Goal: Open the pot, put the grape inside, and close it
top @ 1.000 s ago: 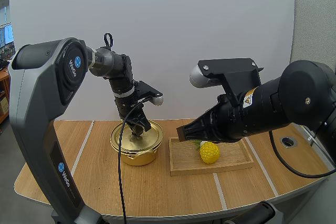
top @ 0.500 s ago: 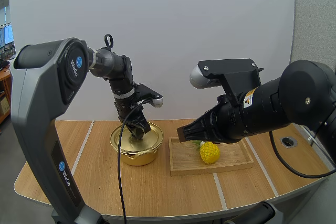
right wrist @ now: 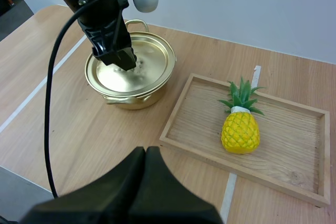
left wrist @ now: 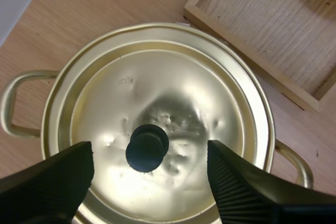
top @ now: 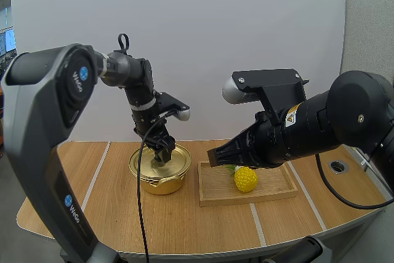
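While the left gripper hangs over the pot with its fingers spread apart, the black knob of the lid sits between them, untouched. The lid is seated on the pot. The right gripper is closed on nothing, above the table near the wooden tray. A yellow pineapple lies in the tray, beside the pot.

table | light wood | carries: pot, wooden tray | just beside each other
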`<act>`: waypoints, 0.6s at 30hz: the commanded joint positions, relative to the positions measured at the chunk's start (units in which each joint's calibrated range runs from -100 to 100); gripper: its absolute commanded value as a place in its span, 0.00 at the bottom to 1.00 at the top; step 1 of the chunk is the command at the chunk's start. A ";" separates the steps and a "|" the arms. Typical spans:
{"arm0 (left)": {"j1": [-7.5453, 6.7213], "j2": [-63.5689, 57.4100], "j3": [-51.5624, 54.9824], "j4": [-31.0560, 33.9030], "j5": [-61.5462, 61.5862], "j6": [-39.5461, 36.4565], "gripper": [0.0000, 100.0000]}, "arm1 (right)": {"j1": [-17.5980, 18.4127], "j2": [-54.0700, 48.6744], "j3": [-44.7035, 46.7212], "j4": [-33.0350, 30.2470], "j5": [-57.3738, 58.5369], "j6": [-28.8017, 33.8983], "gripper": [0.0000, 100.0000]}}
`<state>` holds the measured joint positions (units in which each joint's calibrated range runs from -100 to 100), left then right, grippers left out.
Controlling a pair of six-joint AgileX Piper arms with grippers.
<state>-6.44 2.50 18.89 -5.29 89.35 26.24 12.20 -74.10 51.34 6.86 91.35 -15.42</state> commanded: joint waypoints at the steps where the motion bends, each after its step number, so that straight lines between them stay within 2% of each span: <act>1: -0.05 -4.39 -0.05 0.09 2.54 0.05 0.99 | -0.14 -0.79 0.18 -0.25 -0.38 -0.59 0.00; 9: -0.05 -16.86 -0.05 0.05 10.45 -0.17 0.99 | -0.14 -0.79 0.18 -0.25 -0.38 -0.59 0.00; 18: -0.05 -32.70 -0.05 0.05 10.65 -2.22 0.99 | -0.14 -0.79 0.18 -0.25 -0.38 -0.59 0.00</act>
<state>-6.44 -26.78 18.89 -5.08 99.58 24.78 12.20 -74.10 51.34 6.86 91.48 -15.42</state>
